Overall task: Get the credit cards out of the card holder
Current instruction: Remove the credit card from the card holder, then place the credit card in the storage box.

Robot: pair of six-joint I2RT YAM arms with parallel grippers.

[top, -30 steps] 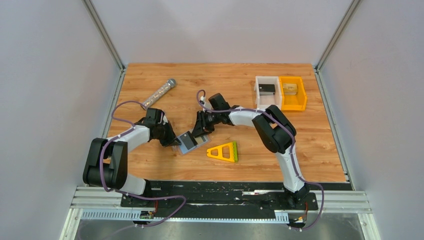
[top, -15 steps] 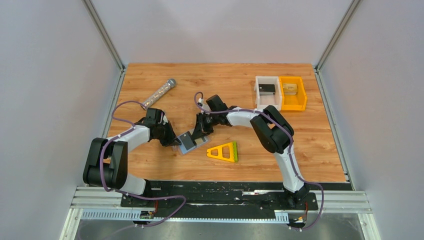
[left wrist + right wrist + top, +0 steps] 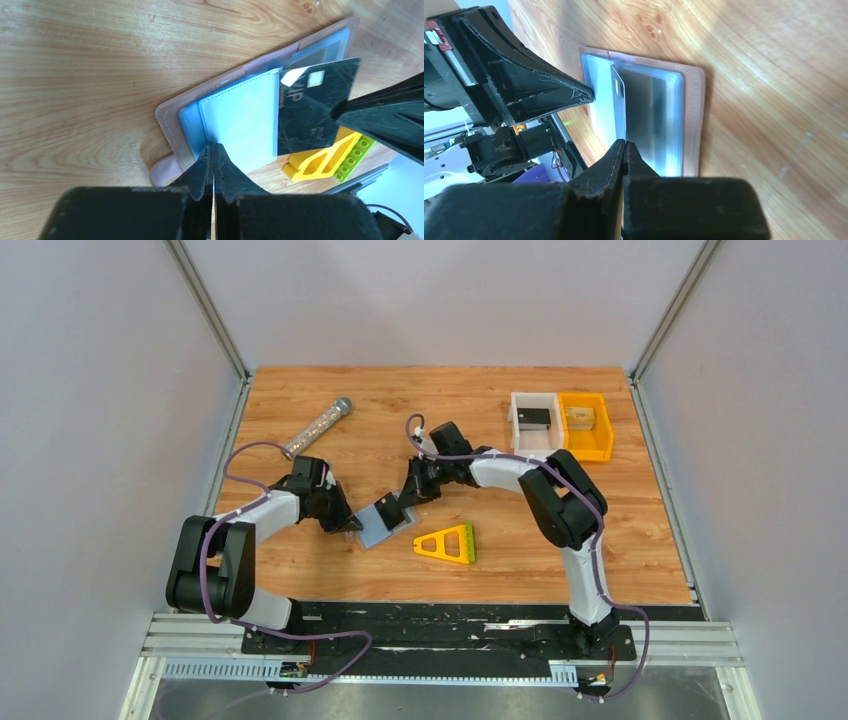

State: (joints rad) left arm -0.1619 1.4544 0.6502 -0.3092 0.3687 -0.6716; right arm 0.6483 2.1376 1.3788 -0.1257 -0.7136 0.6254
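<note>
The wood-grain surface (image 3: 300,570) carries the open card holder (image 3: 375,532) in the lower middle of the top view. It has a stitched, pinkish-brown cover and glossy pale blue sleeves. A thin, dark, glossy credit card (image 3: 315,112) with a pale chip juts from one sleeve. The right pincer (image 3: 624,146) is clamped on its edge. The left pincer (image 3: 214,150) is fully closed, its tips on the blue leaf.

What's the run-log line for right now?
left gripper: shut, tips on card holder | right gripper: shut on credit card | card: partly out of holder | task: unfinished
</note>
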